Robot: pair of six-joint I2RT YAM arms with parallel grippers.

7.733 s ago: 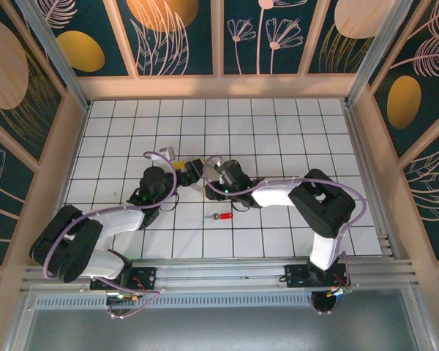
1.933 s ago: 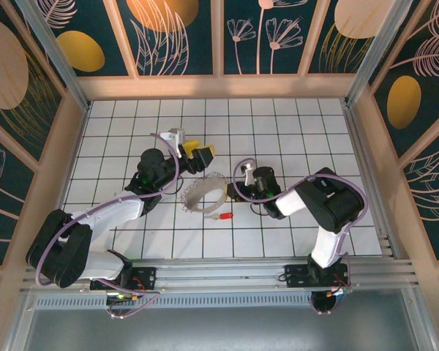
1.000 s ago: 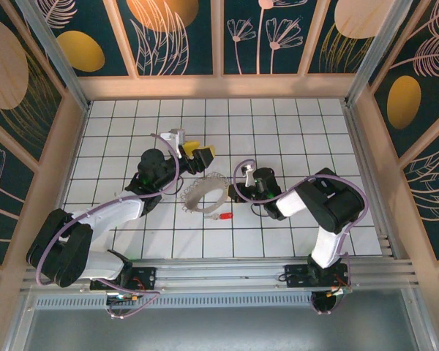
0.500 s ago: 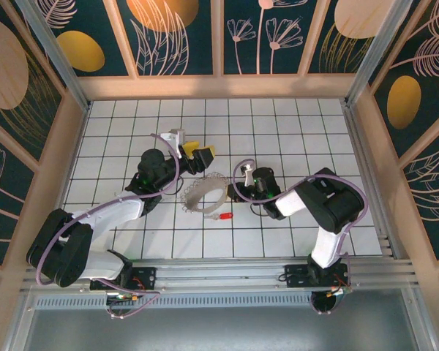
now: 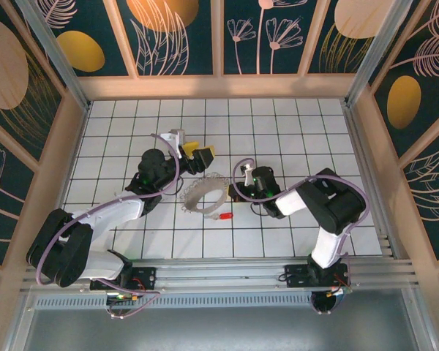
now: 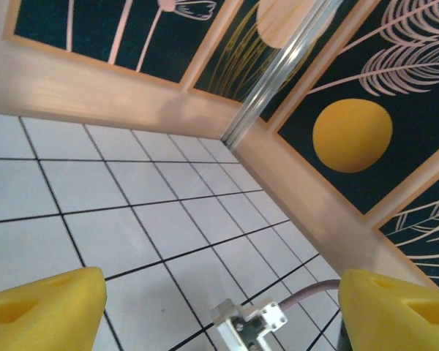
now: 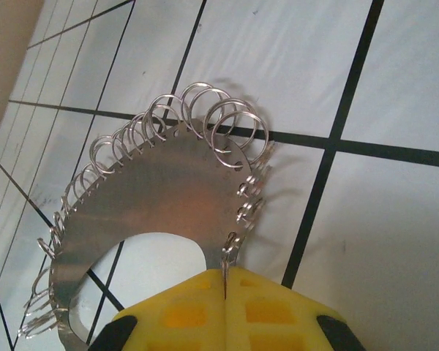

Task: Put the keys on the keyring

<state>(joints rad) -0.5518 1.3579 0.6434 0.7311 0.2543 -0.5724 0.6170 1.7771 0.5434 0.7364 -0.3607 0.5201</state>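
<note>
With the left pincer (image 5: 197,152) now withdrawn and open, the right pincer (image 7: 225,284) alone clamps the keyring (image 7: 154,197); the key (image 5: 222,216), near it, remains unthreaded

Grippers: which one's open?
The left gripper: its yellow fingers stand wide apart above the table. The right gripper has its fingers pressed together, pinching the end of the keyring.

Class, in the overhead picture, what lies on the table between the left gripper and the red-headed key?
The keyring lies between the left gripper and the key, as the top external view shows.
</note>
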